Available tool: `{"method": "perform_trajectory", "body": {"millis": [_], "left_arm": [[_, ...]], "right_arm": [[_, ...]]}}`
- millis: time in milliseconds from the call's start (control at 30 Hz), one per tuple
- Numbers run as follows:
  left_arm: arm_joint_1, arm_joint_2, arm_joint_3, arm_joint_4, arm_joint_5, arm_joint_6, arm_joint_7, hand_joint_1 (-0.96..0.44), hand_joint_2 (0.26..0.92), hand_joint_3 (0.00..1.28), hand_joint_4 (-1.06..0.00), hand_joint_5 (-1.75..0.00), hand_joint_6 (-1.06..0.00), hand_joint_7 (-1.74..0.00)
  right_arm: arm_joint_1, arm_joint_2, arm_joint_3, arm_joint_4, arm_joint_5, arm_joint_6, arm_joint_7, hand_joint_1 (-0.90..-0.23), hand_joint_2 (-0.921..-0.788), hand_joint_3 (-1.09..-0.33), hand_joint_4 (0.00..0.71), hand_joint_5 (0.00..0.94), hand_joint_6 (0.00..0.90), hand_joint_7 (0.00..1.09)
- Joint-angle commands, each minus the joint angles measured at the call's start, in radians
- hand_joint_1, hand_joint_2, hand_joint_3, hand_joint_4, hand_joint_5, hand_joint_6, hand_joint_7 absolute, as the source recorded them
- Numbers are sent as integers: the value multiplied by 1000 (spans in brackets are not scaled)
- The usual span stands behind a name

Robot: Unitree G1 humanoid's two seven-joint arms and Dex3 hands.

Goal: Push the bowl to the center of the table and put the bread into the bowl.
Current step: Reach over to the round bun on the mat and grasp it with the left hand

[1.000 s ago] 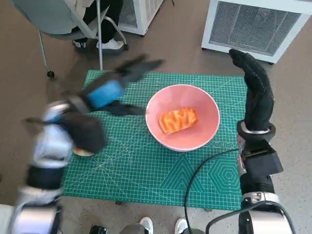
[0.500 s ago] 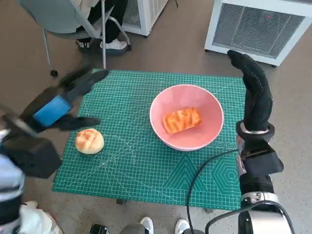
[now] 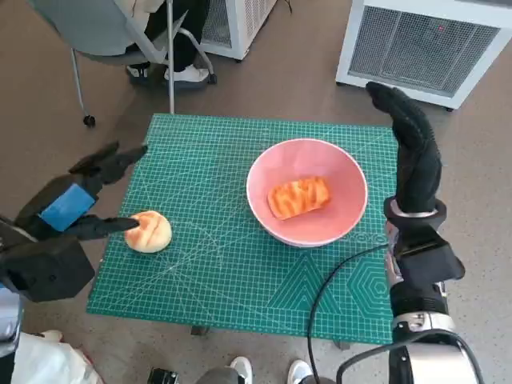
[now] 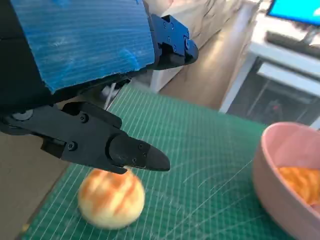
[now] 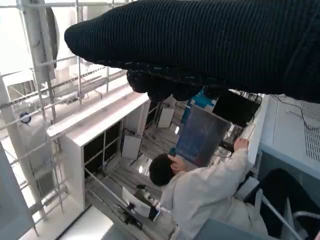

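The left robot hand [image 3: 76, 200] hung with fingers spread wide and holding nothing, one fingertip just beside the round bun [image 3: 148, 231] near the bench's [image 3: 240, 272] left edge, while the right robot hand [image 3: 412, 152] stood upright and flat, gripping nothing, beside the pink bowl [image 3: 307, 228]. The bowl sat about mid-bench with one piece of bread [image 3: 298, 197] inside, so the bread step looked in hand. Next the left hand would need to close round the bun; I counted one bowl, two breads.

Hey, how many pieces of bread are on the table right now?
2. A long orange-striped bread lies inside the pink bowl, and a round bun sits on the green mat near its left edge, just by the left hand. None appears hidden.
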Motion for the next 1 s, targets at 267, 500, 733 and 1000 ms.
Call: {"method": "perform_trajectory", "body": {"millis": [267, 500, 733, 1000], "left_arm": [[-11, 1, -89, 94, 38, 10, 3, -173, 845, 2, -73, -2, -258, -32], [-32, 13, -160, 145, 81, 29, -9, -127, 828, 2, -62, 0, -245, -12], [-54, 20, -233, 166, 140, 85, -42, -94, 822, 0, -44, 0, -222, -1], [-105, 11, -334, 222, 224, 169, -88, -88, 820, 1, -31, 0, -204, 0]], "right_arm": [[0, 8, -3, 18, 51, 6, 59, -560, -921, -835, 350, 3, 209, 273], [5, 4, -7, 7, 72, 8, 89, -563, -921, -833, 350, 2, 209, 272], [11, -1, -10, -3, 89, 10, 112, -564, -921, -832, 350, 2, 209, 272], [15, -5, -15, -10, 82, 12, 112, -558, -921, -833, 351, 1, 209, 271]]}}
